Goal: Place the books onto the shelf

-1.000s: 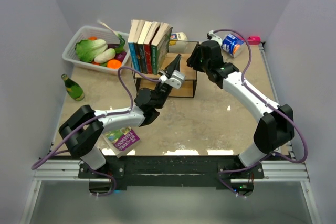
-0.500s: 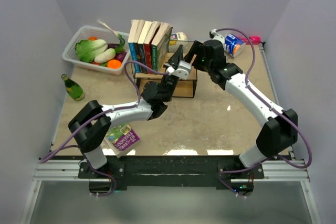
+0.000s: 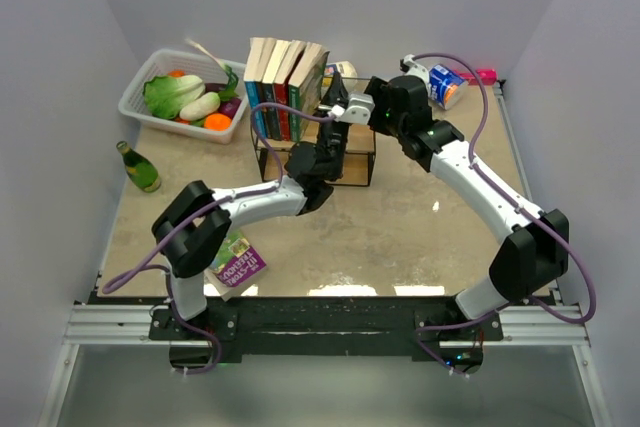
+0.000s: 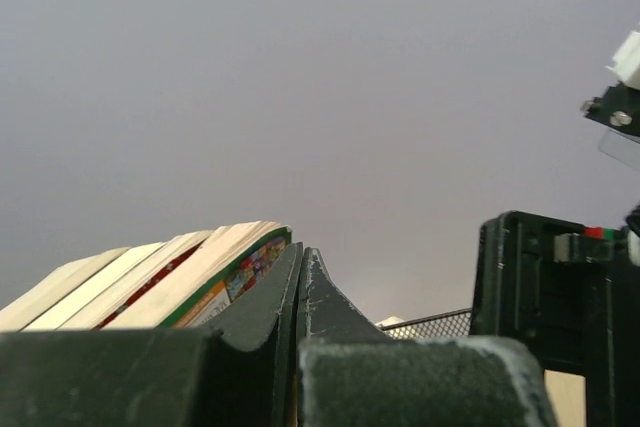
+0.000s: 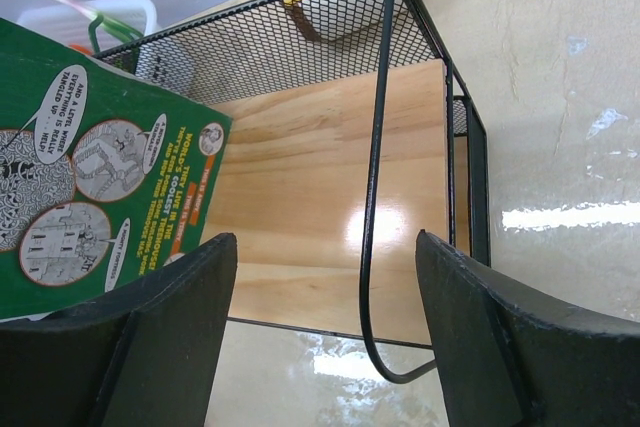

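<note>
Well, the stone-patterned table [image 3: 400, 217] was the biggest thing there, and two arms reached over it from the near edge. The left arm [image 3: 250, 202] and the right arm [image 3: 480, 187] both met at the one shelf [image 3: 362, 175], a black wire rack with pale wooden boards standing toward the back. One white basket [image 3: 138, 89] sat at the far left, holding a heap of vegetables I could not count. I counted six books in all. Five books [image 3: 285, 87] stood upright in the shelf's left half, packed together and tilted to the right, though I could not tell which board they rested on. The outermost was a green book [image 5: 90, 177], its cartoon-covered back facing the free half of the rack. The sixth, a purple-and-green book [image 3: 238, 267], lay flat on the table near the left arm's base, well apart from the shelf. The left gripper [image 3: 333, 107] pointed upward just beside the green book's top edge. Its fingers [image 4: 300, 297] were pressed together and I saw nothing between them. The right gripper [image 5: 322, 247] hung over the bare wooden board beside the books with its jaws spread wide, gripping nothing. One green bottle [image 3: 140, 167] lay near the left wall, one blue-and-white can [image 3: 442, 85] lay in the far right corner, and one small pink object [image 3: 484, 76] sat just beside the can.
</note>
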